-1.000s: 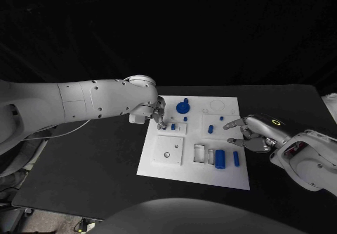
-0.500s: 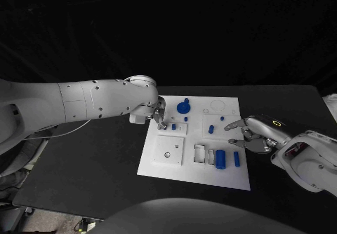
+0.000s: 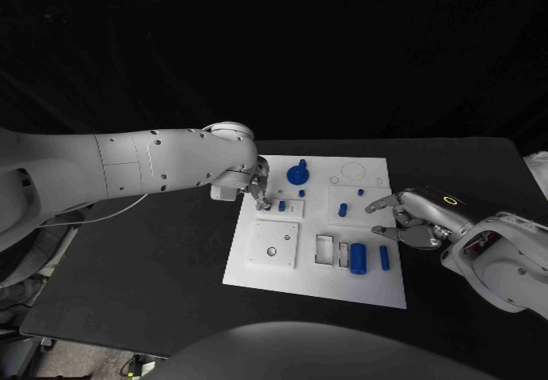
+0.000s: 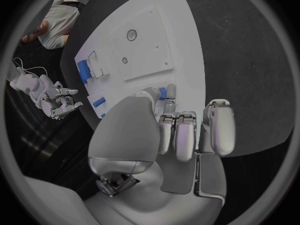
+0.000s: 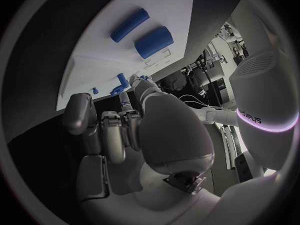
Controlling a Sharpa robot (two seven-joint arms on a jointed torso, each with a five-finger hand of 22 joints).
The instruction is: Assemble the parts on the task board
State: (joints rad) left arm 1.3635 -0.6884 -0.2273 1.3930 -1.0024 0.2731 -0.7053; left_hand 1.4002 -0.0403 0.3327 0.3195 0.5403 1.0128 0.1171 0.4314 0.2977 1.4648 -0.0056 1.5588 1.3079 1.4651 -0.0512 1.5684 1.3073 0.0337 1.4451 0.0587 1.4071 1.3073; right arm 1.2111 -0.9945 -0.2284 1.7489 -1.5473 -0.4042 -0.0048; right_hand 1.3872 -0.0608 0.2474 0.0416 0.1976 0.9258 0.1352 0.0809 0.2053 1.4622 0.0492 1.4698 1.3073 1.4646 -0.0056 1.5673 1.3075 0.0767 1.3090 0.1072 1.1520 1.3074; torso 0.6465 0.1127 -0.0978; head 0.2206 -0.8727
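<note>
1. We see the white rectangular task board lying in the middle of the black table, with small blue plastic parts on it
2. The left hand is at the far left edge of the board, and its fingertips come down on a small white raised block that carries a short blue peg
3. In the left wrist view the fingers are curled close together around this short blue peg; it looks like a pinch, but we cannot tell for sure if the hand really holds it
4. The right hand is over the right side of the board, its fingers apart and lightly bent, and we see nothing held in it
5. Near the right hand, at the near right part of the board, lie a thick blue cylinder and a thin blue bar, side by side and not touching
6. A round blue gear-like piece sits at the far edge of the board, just beside the left hand
7. A small blue pin stands in the square plate between the two hands
8. A white square plate with a small hole lies on the near left part of the board
</note>
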